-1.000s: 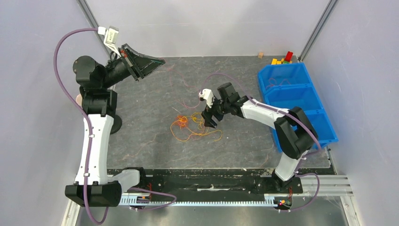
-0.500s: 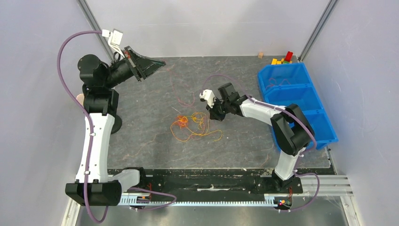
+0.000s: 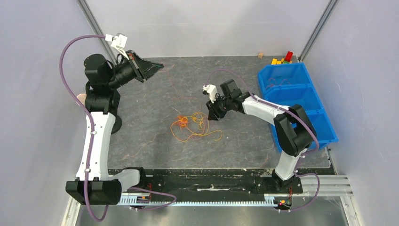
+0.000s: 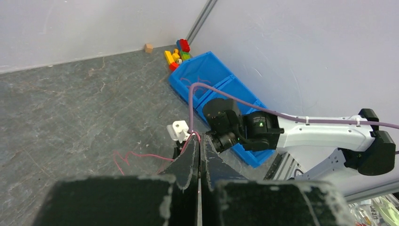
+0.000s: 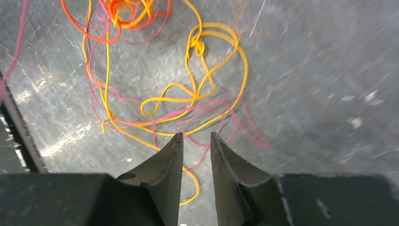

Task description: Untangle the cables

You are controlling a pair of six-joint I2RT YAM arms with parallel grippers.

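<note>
Several thin curly orange-red cables (image 5: 196, 46) lay under the slightly parted right gripper (image 5: 196, 136), left gripper (image 4: 199, 141) closed; pinching one strand seemed wisest.

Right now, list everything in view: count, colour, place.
cables: several tangled, orange, yellow, red, table centre
red cable: one, stretched toward left tool
bin: one, blue, three compartments, right side
blocks: several, red, yellow, green, far right corner
cube: one, tan, far edge
table: one, grey, under everything
left tool: black, shut on red cable, far left
right tool: black, open, above cables
</note>
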